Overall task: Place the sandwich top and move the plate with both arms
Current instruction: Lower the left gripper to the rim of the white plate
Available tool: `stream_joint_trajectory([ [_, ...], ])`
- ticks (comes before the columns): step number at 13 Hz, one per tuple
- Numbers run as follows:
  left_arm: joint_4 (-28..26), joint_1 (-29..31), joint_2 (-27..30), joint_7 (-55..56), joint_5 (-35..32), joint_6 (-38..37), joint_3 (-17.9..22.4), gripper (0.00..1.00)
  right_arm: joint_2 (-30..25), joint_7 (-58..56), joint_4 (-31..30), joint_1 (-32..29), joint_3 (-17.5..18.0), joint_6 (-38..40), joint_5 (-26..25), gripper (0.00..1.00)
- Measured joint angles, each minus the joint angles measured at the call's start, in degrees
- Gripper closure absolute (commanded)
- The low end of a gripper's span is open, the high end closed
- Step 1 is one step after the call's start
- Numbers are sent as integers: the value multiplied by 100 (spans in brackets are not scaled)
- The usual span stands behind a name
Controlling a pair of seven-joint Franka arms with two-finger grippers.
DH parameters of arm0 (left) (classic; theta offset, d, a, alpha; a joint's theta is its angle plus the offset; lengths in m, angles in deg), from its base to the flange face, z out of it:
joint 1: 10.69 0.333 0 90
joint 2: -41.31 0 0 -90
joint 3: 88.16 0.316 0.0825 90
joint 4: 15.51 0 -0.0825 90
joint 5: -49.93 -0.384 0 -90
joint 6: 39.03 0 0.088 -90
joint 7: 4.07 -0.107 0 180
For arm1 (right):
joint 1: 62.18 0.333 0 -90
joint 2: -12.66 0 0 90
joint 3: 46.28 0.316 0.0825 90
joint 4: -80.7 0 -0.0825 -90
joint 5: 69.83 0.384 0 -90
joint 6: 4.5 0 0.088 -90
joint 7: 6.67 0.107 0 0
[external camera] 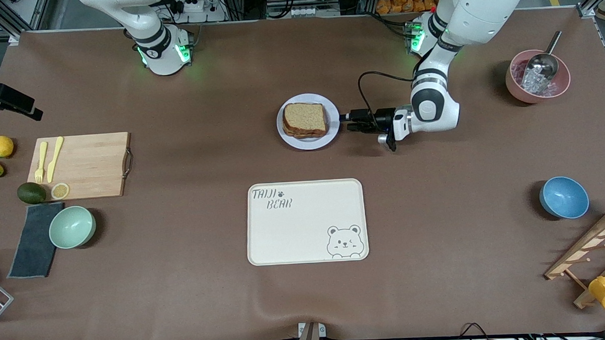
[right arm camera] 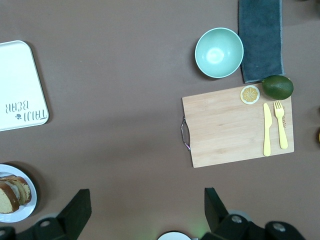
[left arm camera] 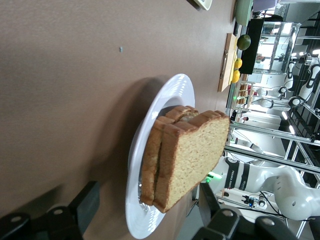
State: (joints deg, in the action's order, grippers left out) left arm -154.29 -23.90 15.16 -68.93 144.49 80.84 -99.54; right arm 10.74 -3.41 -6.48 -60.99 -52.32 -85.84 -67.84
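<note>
Two slices sit stacked on the plate [external camera: 333, 133], the sandwich top [external camera: 304, 117] uppermost. The left gripper [external camera: 348, 122] waits low beside the plate's rim, fingers open; it should close squarely on the rim. The right gripper [right arm camera: 145, 210], open and well apart from the plate over bare table, must come to the rim too.

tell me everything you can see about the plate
The plate is small, round and pale lavender-white, with a smooth, glossy, raised rim. It lies flat on the brown table, farther from the front camera than the bear-printed tray. On it sits a stacked sandwich, its top slice plain wholemeal bread with a darker crust. The left gripper is at the rim on the left arm's side, its open fingers to either side of the edge; contact is not clear.
</note>
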Motion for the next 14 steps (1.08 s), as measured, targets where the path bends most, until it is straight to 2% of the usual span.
stream_joint_trajectory([
  [3,1,13,-203,-570,187,-16,10,24,11,0,0,0,0,0,0,0],
  [7,-4,21,-226,-692,241,-16,0,32,12,1,0,1,-1,-6,-4,0],
  [12,26,-2,-305,-751,497,-6,-165,33,12,1,0,1,-1,-6,-7,0],
  [14,41,-11,-319,-752,525,-4,-207,44,15,5,-6,0,-3,-6,-9,0],
])
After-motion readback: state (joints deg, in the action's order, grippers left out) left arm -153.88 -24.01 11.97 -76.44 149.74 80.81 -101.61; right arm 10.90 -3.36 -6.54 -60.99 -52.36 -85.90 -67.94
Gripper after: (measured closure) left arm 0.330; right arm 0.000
